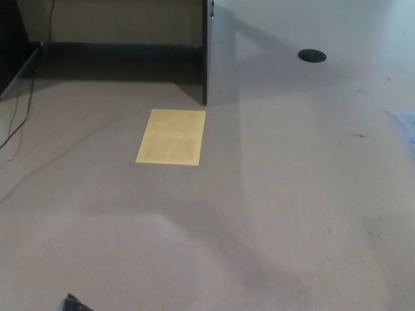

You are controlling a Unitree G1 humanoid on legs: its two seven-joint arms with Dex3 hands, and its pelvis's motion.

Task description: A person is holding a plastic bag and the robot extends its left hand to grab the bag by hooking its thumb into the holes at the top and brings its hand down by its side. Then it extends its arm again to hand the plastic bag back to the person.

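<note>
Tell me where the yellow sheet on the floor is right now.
In the head view the yellow sheet lies flat on the floor left of centre, just below and left of the dark cabinet edge, with a thin cable trailing further left.

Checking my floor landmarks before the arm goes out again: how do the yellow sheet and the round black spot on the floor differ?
The yellow sheet is a pale rectangle; the black spot is a dark oval. The sheet is much larger in the picture than the spot. The sheet lies near the middle of the view, just in front of the dark panel edge; the spot sits farther off, to the upper right. Both lie flat on the beige floor.
</note>
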